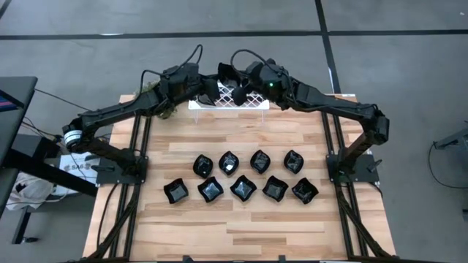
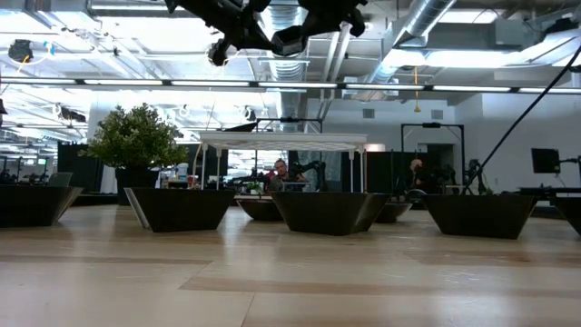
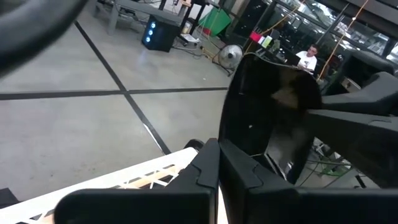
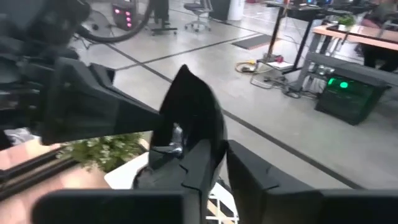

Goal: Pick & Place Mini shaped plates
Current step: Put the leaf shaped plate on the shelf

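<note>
On the near half of the counter (image 1: 241, 226) nine black mini shaped plates (image 1: 240, 187) wait in two rows. Beyond, above the white rack (image 1: 252, 102), our left hand (image 1: 210, 89) and right hand (image 1: 238, 93) both pinch the same plate; we should lower it steadily. We read no writing.

Overhead view straight down, low view level across table (image 1: 241, 219), wrist views close, all sharing white rack (image 1: 228, 102)

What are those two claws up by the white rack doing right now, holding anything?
Left gripper: shut on a black plate, above the white rack.
Right gripper: shut on the same black plate, also above the rack.
</note>
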